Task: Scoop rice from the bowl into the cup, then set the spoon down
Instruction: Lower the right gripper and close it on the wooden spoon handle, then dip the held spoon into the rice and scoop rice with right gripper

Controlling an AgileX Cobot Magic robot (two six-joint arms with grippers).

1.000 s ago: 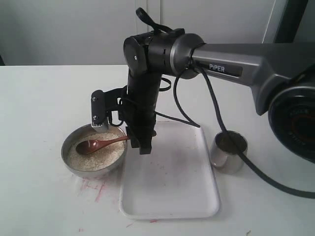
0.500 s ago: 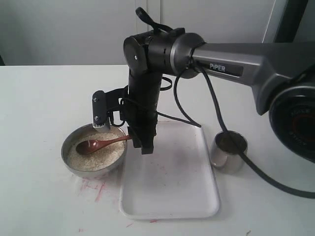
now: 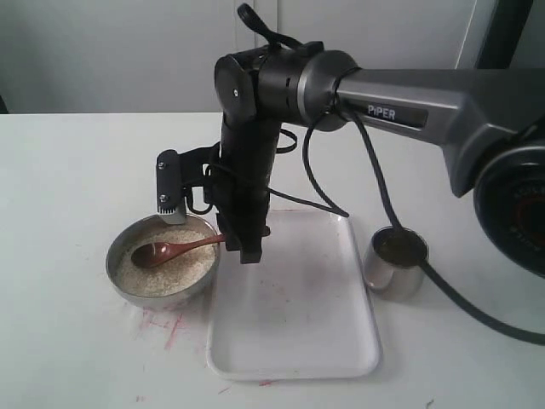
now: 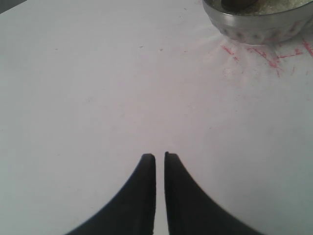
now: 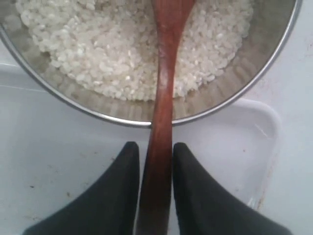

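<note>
The right pincer was closing around the thin handle of the spoon. It was taking the handle near the end so the scoop could reach far out in front. The scoop lay on the rice inside the bowl, just ahead of the pincer's tips, and the handle crossed the bowl's rim. Under the pincer was a white tray, probably there to catch spilled grains. The cup stood well behind the pincer, across the tray, ready for rice. The left pincer had its tips almost together, holding nothing, above bare tabletop. I think it was parked there to keep out of the way.
</note>
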